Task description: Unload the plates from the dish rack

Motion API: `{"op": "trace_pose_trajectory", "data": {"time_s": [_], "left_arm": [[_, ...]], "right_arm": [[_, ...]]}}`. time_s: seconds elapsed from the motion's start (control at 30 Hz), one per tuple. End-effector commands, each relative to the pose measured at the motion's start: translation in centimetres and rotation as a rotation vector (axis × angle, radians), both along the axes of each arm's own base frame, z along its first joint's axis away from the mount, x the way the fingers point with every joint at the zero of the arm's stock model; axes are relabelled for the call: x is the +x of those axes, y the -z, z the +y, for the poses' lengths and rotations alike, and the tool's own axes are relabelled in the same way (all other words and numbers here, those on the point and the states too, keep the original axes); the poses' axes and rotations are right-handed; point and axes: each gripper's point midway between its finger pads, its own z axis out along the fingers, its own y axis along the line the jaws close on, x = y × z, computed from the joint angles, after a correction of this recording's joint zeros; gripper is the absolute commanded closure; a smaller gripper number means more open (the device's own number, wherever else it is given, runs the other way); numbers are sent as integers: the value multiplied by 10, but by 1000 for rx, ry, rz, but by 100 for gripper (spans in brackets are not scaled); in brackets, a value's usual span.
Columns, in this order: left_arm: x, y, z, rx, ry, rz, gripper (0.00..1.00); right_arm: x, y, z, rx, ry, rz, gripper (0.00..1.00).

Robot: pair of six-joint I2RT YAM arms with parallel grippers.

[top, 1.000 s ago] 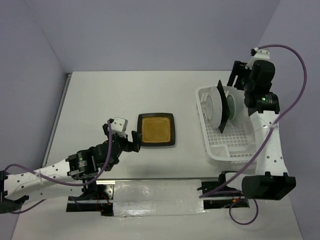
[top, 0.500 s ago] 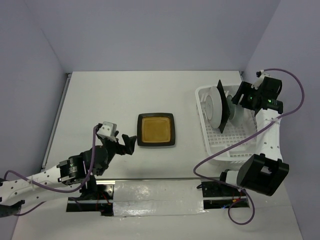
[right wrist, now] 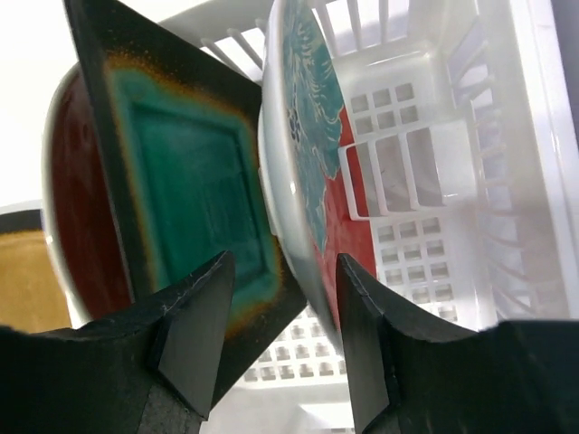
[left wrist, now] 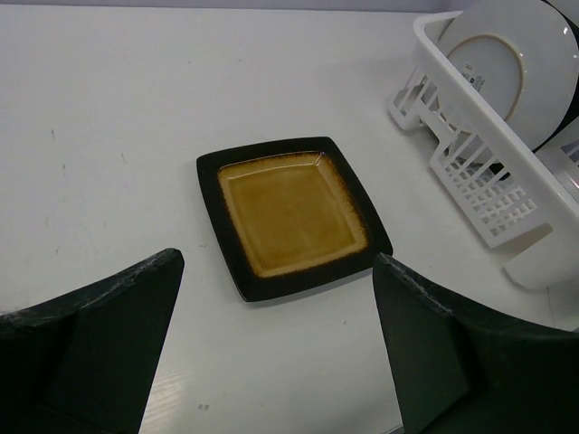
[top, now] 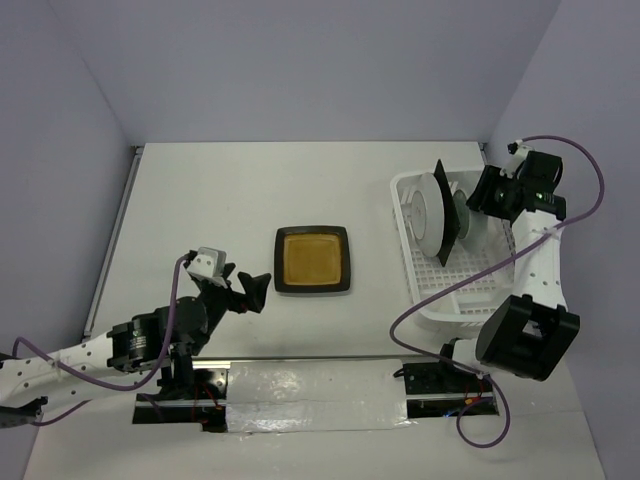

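White worktop [top: 200, 200] under lavender walls carries the amber plate [top: 313, 260], which lies flat at its centre, outside the dish rack [top: 440, 305] at 3 o'clock. Three plates stand on edge in the rack: a large round plate [top: 428, 212], the teal plate [right wrist: 190, 181] and a floral plate [right wrist: 303, 181]. The right gripper [right wrist: 285, 267] has its jaws parted astride the floral plate's rim, with a gap showing on the teal side. The left gripper [top: 253, 290], at 8 o'clock from the amber plate, has its jaws released and spread wide.
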Motion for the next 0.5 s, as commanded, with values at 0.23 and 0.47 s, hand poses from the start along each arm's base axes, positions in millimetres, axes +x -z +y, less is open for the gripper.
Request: {"op": "trace_pose_trajectory", "data": {"time_s": [0.23,0.47], "left_arm": [[-1,-14,-3,-56,7,-14,2],[-2,-16,-3,-70,14,-16,3]], "right_arm": [[21,0,-3,15,-46,-6,50],[29,-16,-4,6,-60,-35,75]]}}
